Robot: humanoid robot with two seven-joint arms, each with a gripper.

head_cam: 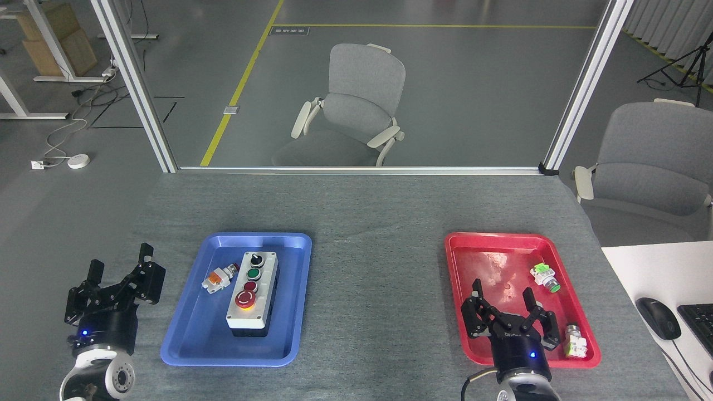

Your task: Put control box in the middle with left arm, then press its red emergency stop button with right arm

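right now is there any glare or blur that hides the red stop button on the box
Head view: even, soft lighting, only faint shadows. The round red emergency stop button on the grey rectangular control box is sharp and glare-free. The glossy red plastic tray shows pale sheen patches on its floor.

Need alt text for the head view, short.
A control box with a red emergency stop button lies in a blue tray on a grey table. The open left tool is beside that tray; the open right tool is over a red tray.
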